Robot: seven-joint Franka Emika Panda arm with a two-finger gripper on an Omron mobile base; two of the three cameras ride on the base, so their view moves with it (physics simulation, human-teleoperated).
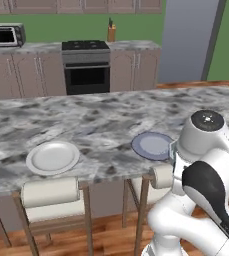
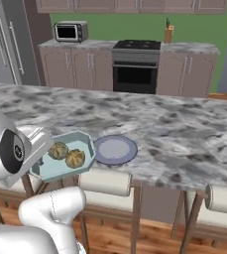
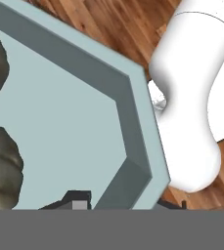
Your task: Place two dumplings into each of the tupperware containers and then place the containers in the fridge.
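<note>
Dumplings (image 2: 68, 155), two of them, sit side by side in the pale blue-green tub (image 2: 80, 140). The tub hangs out past the near edge of the grey marble counter (image 2: 174, 134), over the wood floor (image 3: 113, 24). In the hand view, the gripper (image 3: 118, 201) pinches the tub's wall, one dark tip inside and one outside. Just right of the tub lies a blue-grey plate (image 2: 116, 149). Far back on the left stands the grey fridge (image 2: 8, 39).
</note>
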